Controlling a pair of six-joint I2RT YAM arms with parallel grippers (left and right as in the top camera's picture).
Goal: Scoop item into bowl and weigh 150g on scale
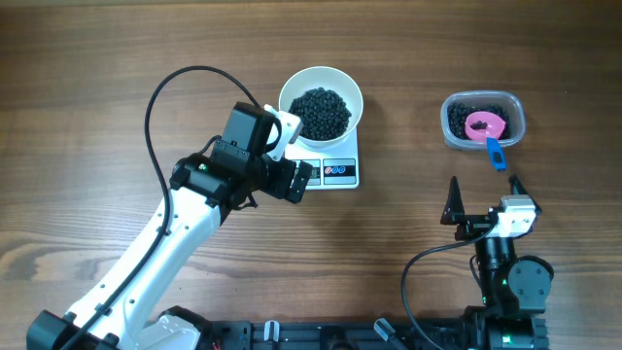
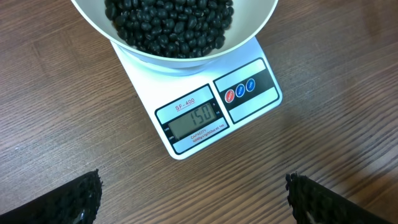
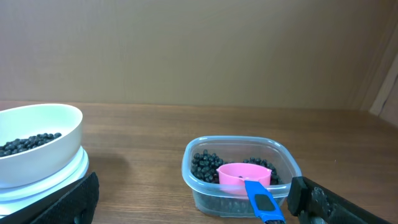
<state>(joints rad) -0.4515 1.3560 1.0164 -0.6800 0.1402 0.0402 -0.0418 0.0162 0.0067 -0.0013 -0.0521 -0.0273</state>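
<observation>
The tiny black round beans (image 1: 321, 112) sit heaped in the round plain white bowl (image 2: 249, 31), and the bowl stands on the small flat white rectangular kitchen scale (image 2: 149, 87). Look at the grey digital display (image 2: 193, 122): it reads 150, right on target! The left gripper (image 2: 193, 180) hangs just in front of the scale, jaws wide apart and empty. Well apart to the right, the clear plastic tub (image 3: 189, 171) holds more beans, with the small pink scoop (image 3: 244, 174) lying inside. The right gripper (image 1: 484, 199) waits near it, jaws spread, holding nothing. To my eye the weighing is done; the next move calls only for both arms to back away without nudging bowl or scale.
</observation>
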